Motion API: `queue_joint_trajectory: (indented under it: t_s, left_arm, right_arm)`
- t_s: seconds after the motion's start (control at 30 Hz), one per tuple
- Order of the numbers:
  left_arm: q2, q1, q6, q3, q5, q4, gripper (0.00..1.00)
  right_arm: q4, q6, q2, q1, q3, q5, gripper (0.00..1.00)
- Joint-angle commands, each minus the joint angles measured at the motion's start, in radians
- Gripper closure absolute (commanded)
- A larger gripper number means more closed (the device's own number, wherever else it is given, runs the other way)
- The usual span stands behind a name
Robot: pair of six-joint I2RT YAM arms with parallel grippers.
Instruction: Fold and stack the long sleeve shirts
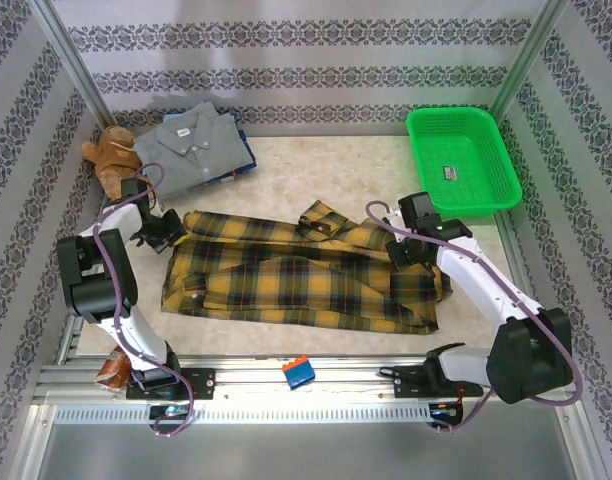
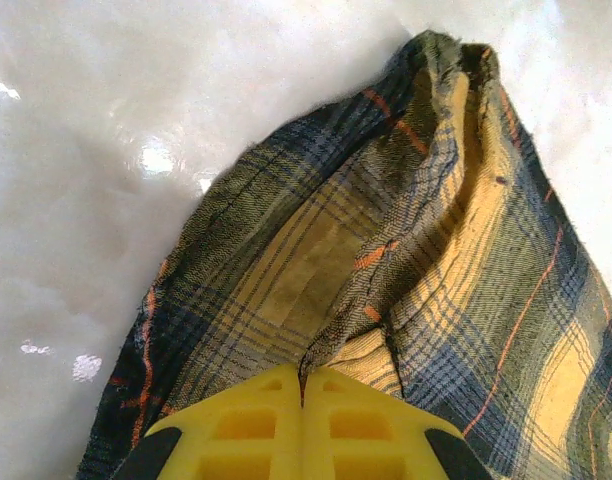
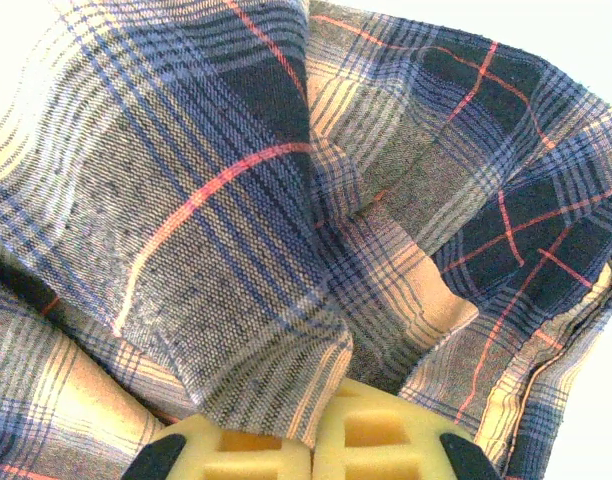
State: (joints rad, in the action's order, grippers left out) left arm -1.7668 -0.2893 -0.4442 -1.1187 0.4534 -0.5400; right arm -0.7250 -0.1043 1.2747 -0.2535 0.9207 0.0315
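On the near rail (image 1: 286, 412), between the arm bases, one small blue and orange block (image 1: 298, 371) is seen.

Beyond it, the plaid shirt (image 1: 286, 280) is spread left to right across the middle of the table (image 1: 316, 180). It is rumpled and partly doubled over, with a cuff turned up at its far edge. The left claw (image 1: 166, 232) is set at the shirt's left end. In the left wrist view it (image 2: 302, 385) is closed tight, with a ridge of plaid (image 2: 386, 250) pinched between its fingers. The right claw (image 1: 404, 250) is set at the right end. In its own view it (image 3: 314, 415) is closed on a bunched fold of the cloth (image 3: 236, 200).

The folding of this shirt is judged to be the step in hand, with both ends gripped. For the next move, the two ends would need to be lifted evenly and the cloth kept taut, so that one clean fold is laid rather than a heap.

At the far left, the grey shirt (image 1: 186, 140) lies folded on the blue shirt (image 1: 248, 160), of which a thin edge is seen. One bear (image 1: 108, 155) sits just left of that pile. At the far right stands one basket (image 1: 422, 160).

Three shirts are counted: two stacked and one being folded.
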Motion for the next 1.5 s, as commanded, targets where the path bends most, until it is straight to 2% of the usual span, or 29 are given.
queue_joint_trajectory:
  t_s: [0.0,0.2,0.23,0.27,0.3,0.4,0.53,0.67,0.73,0.87,1.0,1.07,1.27,1.37,1.47]
  left_arm:
    - [-0.016,-0.021,0.002,0.016,-0.057,0.026,0.9]
    - [0.075,-0.021,-0.077,0.065,-0.069,0.047,0.68]
    - [0.099,-0.021,-0.094,0.069,-0.076,0.041,0.6]
    - [0.132,-0.021,-0.11,0.075,-0.08,0.035,0.54]
    - [0.16,-0.021,-0.126,0.078,-0.077,0.033,0.51]
    - [0.264,-0.001,-0.183,0.106,-0.047,0.056,0.38]
    - [0.327,0.056,-0.201,0.071,-0.034,0.053,0.32]
    - [0.302,0.186,-0.22,0.034,0.025,0.127,0.3]
    - [0.253,0.266,-0.221,0.008,0.039,0.163,0.3]
    - [0.132,0.377,-0.259,-0.022,0.017,0.242,0.3]
    - [0.038,0.415,-0.301,0.004,-0.021,0.306,0.32]
    - [0.007,0.417,-0.312,0.026,-0.024,0.309,0.32]
    - [-0.006,0.416,-0.296,0.131,-0.08,0.304,0.33]
    - [-0.006,0.415,-0.283,0.171,-0.087,0.309,0.33]
    - [0.009,0.417,-0.285,0.185,-0.047,0.332,0.32]
  right_arm:
    - [-0.032,-0.03,0.027,-0.017,-0.006,0.0,0.94]
    - [-0.078,-0.066,0.043,-0.03,0.003,0.028,0.83]
    - [-0.083,-0.068,0.037,-0.031,0.004,0.035,0.77]
    - [-0.091,-0.067,0.031,-0.031,0.007,0.053,0.6]
    - [-0.099,-0.066,0.028,-0.029,0.015,0.082,0.5]
    - [-0.109,-0.045,0.0,-0.005,0.049,0.163,0.4]
    - [-0.079,0.0,-0.069,0.016,0.104,0.195,0.27]
    - [-0.026,0.137,-0.112,0.035,0.2,0.113,0.1]
    - [-0.008,0.203,-0.086,0.057,0.238,-0.016,0.09]
    - [-0.022,0.319,0.052,0.057,0.3,-0.118,0.11]
    - [-0.02,0.41,0.206,0.061,0.307,-0.182,0.16]
    - [0.007,0.458,0.275,0.058,0.276,-0.224,0.22]
    - [0.099,0.541,0.36,0.06,0.128,-0.184,0.24]
    - [0.085,0.518,0.387,0.055,0.131,-0.16,0.23]
    - [0.058,0.472,0.376,0.05,0.188,-0.149,0.23]
